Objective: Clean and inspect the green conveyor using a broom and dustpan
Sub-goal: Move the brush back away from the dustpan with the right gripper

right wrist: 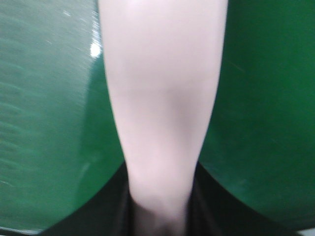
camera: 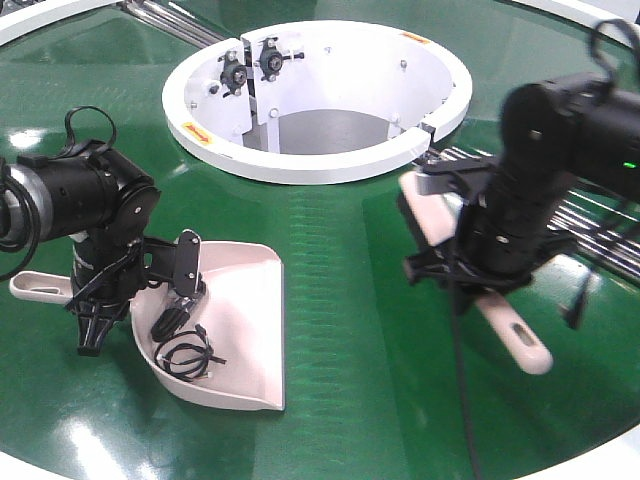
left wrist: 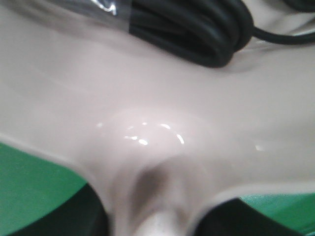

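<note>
The pale pink dustpan (camera: pixel 245 310) rests on the green conveyor (camera: pixel 340 340) at the left, its handle end (camera: pixel 35 288) pointing left. My left gripper (camera: pixel 98 312) is shut on that handle; in the left wrist view the dustpan (left wrist: pixel 157 98) fills the frame above the gripper (left wrist: pixel 157 223). The pink broom (camera: pixel 515 335) is at the right, tilted, with its slotted handle toward the front. My right gripper (camera: pixel 480 262) is shut on it. The right wrist view shows the broom (right wrist: pixel 162 98) running up from the gripper (right wrist: pixel 160 209) over the conveyor (right wrist: pixel 266 98). Its bristles are hidden.
A black coiled cable (camera: pixel 185 350) lies inside the dustpan, close up in the left wrist view as the cable (left wrist: pixel 197 29). The white ring housing (camera: pixel 330 160) stands at the back centre. Chrome rollers (camera: pixel 595 215) lie behind the right arm. The belt's white rim (camera: pixel 600 455) curves at front right.
</note>
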`<state>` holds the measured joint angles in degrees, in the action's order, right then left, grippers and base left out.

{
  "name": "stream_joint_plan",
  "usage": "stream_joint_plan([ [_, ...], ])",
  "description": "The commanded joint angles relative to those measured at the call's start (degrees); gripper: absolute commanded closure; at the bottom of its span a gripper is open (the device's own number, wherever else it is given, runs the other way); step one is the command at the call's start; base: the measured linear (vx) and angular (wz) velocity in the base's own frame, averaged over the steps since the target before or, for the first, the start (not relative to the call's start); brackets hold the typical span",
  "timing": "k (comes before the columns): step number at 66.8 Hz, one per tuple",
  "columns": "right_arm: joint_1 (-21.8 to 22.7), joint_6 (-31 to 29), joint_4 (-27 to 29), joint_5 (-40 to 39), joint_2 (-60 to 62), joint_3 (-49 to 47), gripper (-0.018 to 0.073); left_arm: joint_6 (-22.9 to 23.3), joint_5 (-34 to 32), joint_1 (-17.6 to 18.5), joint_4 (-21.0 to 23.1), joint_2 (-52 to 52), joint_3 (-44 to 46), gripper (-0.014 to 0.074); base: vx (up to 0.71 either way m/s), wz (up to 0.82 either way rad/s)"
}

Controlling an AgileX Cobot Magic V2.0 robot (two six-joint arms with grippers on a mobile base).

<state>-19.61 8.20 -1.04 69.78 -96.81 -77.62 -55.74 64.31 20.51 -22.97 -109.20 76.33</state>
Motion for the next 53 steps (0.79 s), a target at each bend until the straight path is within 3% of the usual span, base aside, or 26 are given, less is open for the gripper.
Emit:
stream_joint_plan([
  [1,2.4,-2.1,-0.9,-3.1,3.8,2.3,0.056,0.6,0.8,0.3,-1.2,3.1,1.5,0.0594,0.0,0.0],
  [20,6.3,-3.4,-0.8,-8.3,3.9,9.6,0.0558,0.6,0.8,0.3,-1.2,3.1,1.5,0.0594,0.0,0.0],
  [53,6.3,-5.0,0.0,-10.1,3.9,10.1,0.0551,0.6,0.8,0.3,-1.2,3.1,1.5,0.0594,0.0,0.0],
])
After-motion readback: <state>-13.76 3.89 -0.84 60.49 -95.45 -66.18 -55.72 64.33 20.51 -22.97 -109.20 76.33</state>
